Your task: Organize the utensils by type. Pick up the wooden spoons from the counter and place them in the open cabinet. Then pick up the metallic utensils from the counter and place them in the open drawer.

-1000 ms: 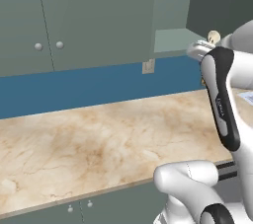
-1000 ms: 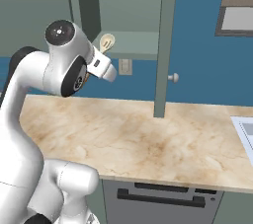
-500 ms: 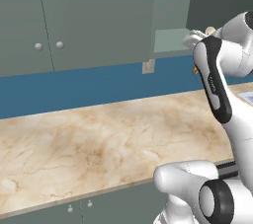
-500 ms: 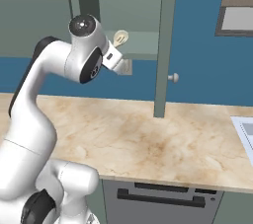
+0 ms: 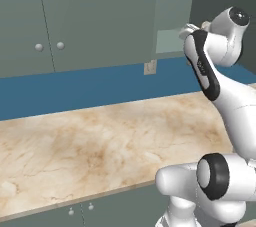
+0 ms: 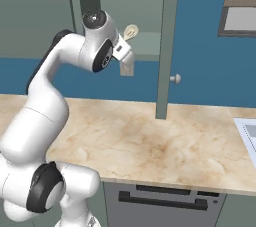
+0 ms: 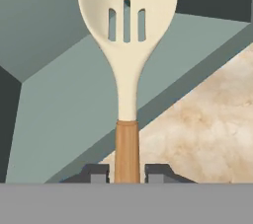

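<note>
A: Utensil count?
B: One wooden spoon [image 7: 127, 35], slotted, with three slots in its bowl.
A: Storage units?
B: One open cabinet [image 6: 145, 16]; two round knobs [image 5: 49, 47] on the closed doors.

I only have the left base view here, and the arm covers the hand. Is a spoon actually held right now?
Observer: Yes. In the hand view the gripper is shut on the wooden spoon, jaws clamped on its orange-brown handle.
Operator: Which way does the spoon point?
Observer: Bowl away from the hand. It is a slotted cream bowl, seen over the cabinet shelf.
Operator: Is the cabinet door in the way?
Observer: In the right base view the open door stands edge-on to the right of the spoon, apart from it.
Operator: Anything lying on the counter under the hand?
Observer: The right base view shows bare counter there.
</note>
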### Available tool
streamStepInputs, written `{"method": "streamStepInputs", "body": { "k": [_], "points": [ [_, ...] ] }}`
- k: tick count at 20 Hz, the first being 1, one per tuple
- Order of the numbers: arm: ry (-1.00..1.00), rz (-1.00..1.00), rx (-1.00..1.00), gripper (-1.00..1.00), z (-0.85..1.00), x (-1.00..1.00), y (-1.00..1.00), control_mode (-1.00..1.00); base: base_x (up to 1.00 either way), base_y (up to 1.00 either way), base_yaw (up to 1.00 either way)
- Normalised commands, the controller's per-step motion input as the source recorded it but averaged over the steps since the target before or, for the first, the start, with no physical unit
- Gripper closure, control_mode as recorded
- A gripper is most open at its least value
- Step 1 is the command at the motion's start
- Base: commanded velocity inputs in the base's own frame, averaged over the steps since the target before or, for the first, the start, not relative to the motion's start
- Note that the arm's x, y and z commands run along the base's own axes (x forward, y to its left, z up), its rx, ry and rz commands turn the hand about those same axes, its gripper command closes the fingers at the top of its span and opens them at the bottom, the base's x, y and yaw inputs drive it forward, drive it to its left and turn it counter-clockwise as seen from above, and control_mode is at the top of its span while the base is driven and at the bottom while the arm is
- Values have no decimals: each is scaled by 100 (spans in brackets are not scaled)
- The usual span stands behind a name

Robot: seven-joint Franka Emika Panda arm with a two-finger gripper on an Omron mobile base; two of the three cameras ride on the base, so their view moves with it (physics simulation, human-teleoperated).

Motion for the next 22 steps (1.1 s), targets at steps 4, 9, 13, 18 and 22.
{"method": "streamStepInputs", "body": {
  "k": [4,9,13,18,22],
  "points": [
    [0,-2,0,100,20,39,-9,-100,0,0,0],
    [0,-1,0,100,21,35,-3,-100,0,0,0],
    [0,0,0,100,9,36,-4,-100,0,0,0],
    [-11,0,0,100,0,35,0,-100,0,0,0],
    [-14,0,1,100,-3,33,0,-100,0,0,0]
  ]
}}
